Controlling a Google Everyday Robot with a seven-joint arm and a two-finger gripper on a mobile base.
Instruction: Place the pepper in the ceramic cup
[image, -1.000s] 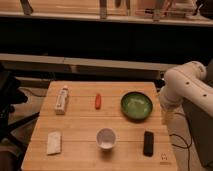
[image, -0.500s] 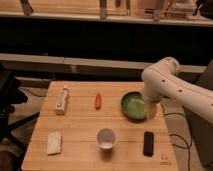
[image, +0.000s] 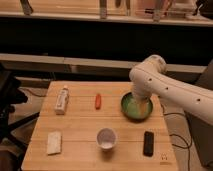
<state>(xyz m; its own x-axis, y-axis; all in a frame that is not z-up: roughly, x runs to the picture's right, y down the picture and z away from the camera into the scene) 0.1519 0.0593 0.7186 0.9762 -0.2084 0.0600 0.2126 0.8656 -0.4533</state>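
Note:
The small red-orange pepper (image: 98, 101) lies on the wooden table (image: 80, 125), a little behind the middle. The white ceramic cup (image: 106, 138) stands upright near the front edge, below and slightly right of the pepper. My white arm reaches in from the right, bending down at its elbow. My gripper (image: 142, 103) hangs over the green bowl (image: 128, 111), to the right of the pepper and clear of it. It is open with nothing in it, and the arm's lower end partly masks it.
A white tube with a dark label (image: 62, 99) lies at the back left. A pale flat pad (image: 54, 142) sits at the front left and a black rectangular object (image: 148, 143) at the front right. Dark shelving runs behind the table.
The arm has swung leftward from the table's right side, and its end now stands over the green bowl. The pepper, cup and other objects have not moved.

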